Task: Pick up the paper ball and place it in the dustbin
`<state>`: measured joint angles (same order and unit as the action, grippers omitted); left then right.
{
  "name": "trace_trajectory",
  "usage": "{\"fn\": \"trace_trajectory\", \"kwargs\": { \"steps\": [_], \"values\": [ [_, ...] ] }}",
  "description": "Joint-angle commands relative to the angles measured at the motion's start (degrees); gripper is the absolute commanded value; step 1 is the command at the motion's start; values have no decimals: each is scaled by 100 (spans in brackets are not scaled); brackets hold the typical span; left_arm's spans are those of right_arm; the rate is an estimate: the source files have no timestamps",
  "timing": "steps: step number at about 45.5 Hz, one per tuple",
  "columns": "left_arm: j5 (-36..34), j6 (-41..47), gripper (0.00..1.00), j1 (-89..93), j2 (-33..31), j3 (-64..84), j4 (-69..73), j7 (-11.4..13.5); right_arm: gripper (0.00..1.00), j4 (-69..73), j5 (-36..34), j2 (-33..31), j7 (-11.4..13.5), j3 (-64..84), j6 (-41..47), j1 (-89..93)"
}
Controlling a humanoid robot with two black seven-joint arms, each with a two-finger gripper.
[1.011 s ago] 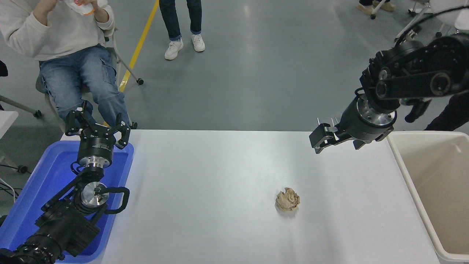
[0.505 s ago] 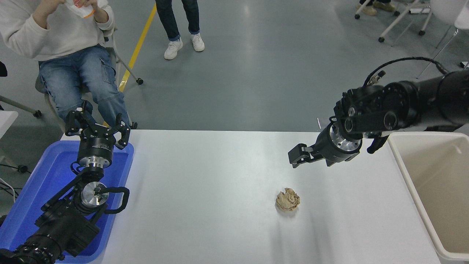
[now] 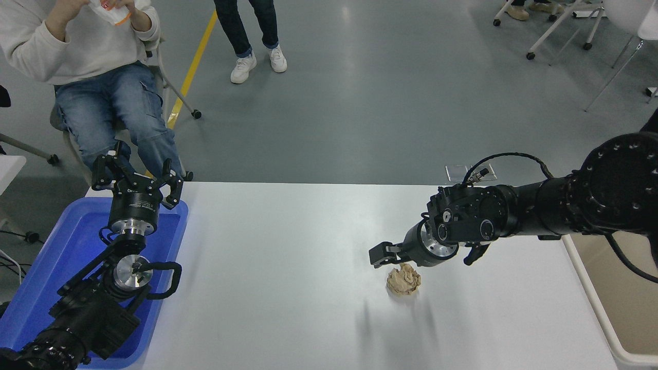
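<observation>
The tan crumpled paper ball [image 3: 404, 280] lies on the white table [image 3: 288, 267], right of the middle. My right gripper [image 3: 381, 254] reaches in from the right, low over the table, with its fingers pointing mostly down. It hovers just above and behind the ball's left side, open and empty, apart from the ball. The cream-beige dustbin [image 3: 596, 308] stands at the table's right edge, partly hidden by my right arm. My left gripper [image 3: 136, 177] is parked open at the left.
A bright blue shallow tray [image 3: 36, 277] sits under my left arm at the table's left end. A person in jeans [image 3: 103, 97] sits beyond the far left corner. Another person's legs [image 3: 254, 36] stand further back. Chairs stand at the top right.
My right arm has swung down and to the left, from high near the dustbin to just above the paper ball. The ball and left arm have not moved.
</observation>
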<state>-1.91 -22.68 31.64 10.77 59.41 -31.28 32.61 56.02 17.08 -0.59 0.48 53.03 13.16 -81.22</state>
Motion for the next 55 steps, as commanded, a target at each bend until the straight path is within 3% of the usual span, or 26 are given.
{"fn": "trace_trajectory", "kwargs": {
  "steps": [1,35,43,55],
  "values": [
    [-2,0,99,0,-5,0,-1,0,100,-486,455,59,5,-65,-174,572],
    [-2,0,99,0,3,0,-1,-9,99,-874,297,59,23,-65,-156,924],
    [-2,0,99,0,-5,0,-1,-9,78,-847,-152,59,5,-65,-147,950],
    [-2,0,99,0,-5,0,-1,-9,45,-821,-117,59,-57,-65,-139,968]
  ]
}}
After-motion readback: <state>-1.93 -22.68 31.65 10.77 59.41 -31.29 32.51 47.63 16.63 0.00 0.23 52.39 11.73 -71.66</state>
